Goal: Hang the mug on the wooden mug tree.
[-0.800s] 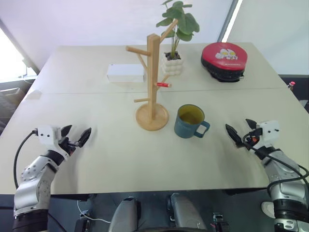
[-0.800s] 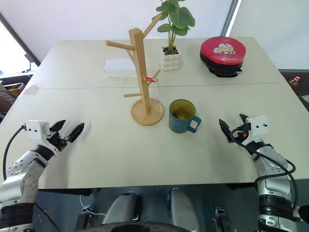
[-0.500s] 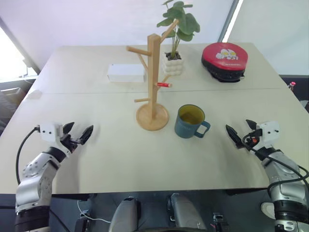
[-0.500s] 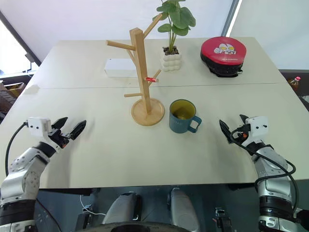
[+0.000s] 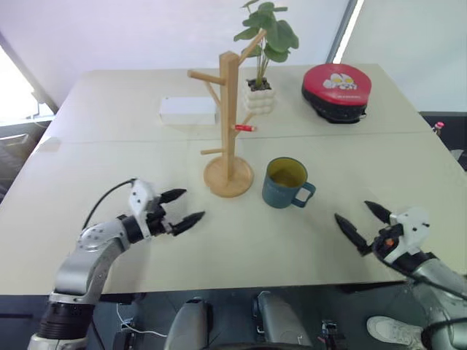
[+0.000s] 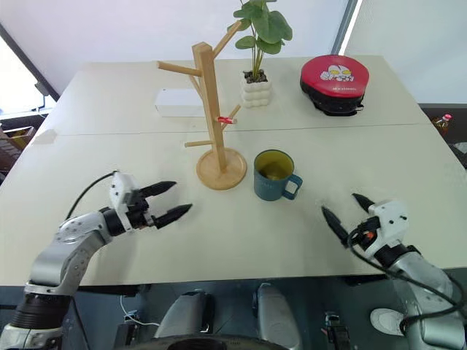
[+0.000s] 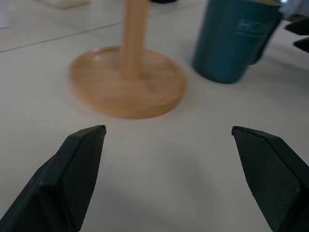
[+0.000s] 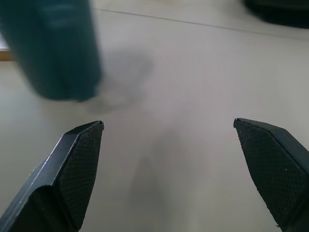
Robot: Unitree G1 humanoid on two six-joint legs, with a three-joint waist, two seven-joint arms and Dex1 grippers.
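left eye view, items largest to smallest, with handling notes for the reach-and-grasp step.

wide pale cream table (image 5: 146, 248): bare between both arms and the task's things; nothing in the way of an approach.

tall light-wood mug tree on a round disc base (image 5: 229, 109): upright near the table's middle, angled pegs at several heights, one red-tipped; none carries anything.

leafy green plant in a white knobbly pot (image 5: 261, 95): behind the tree, well apart from the mug; a high lift toward the upper pegs should avoid its leaves.

round red-lidded appliance (image 5: 336, 91): far right, not involved.

flat white box (image 5: 187, 111): behind the tree on its left, not involved.

small dark teal-blue ceramic mug with a yellow-olive inside (image 5: 285, 182): upright on the table just right of the tree's base, apart from it, loop handle turned toward the right arm.

left gripper (image 5: 182, 208): wide apart, holding nothing, aimed toward the tree's base.

right gripper (image 5: 361, 222): fingers spread fully, empty, low over the table, near the mug's handle side.

judgement: the mug is not yet grasped. the right arm looks the better placed; pinching the rim or body would leave the handle loop free for a peg.
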